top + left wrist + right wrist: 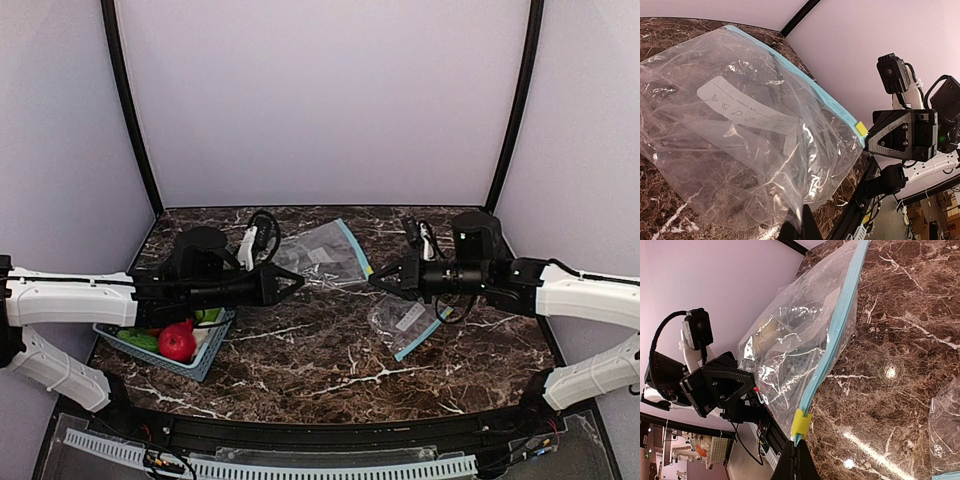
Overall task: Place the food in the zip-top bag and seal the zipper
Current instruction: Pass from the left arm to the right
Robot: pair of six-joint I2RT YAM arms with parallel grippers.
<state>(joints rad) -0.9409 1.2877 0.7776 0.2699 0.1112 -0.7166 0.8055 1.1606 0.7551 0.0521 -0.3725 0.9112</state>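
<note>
A clear zip-top bag [322, 254] with a teal zipper strip [836, 335] is held stretched between both grippers above the marble table. My left gripper [292, 285] is shut on one bottom corner of the bag [745, 125], the film pinched between its fingertips [809, 226]. My right gripper [378, 280] is shut on the end of the zipper strip, just past the yellow slider [801, 423]. The bag [790, 350] looks empty. The food lies in a teal basket [207, 360] under the left arm: a red fruit [177, 343] and green pieces [140, 338] show.
A second clear zip-top bag [405, 320] lies flat on the table below the right gripper; its edge shows in the right wrist view [946, 425]. Black cables [262, 228] lie at the front. Purple walls enclose the table on three sides.
</note>
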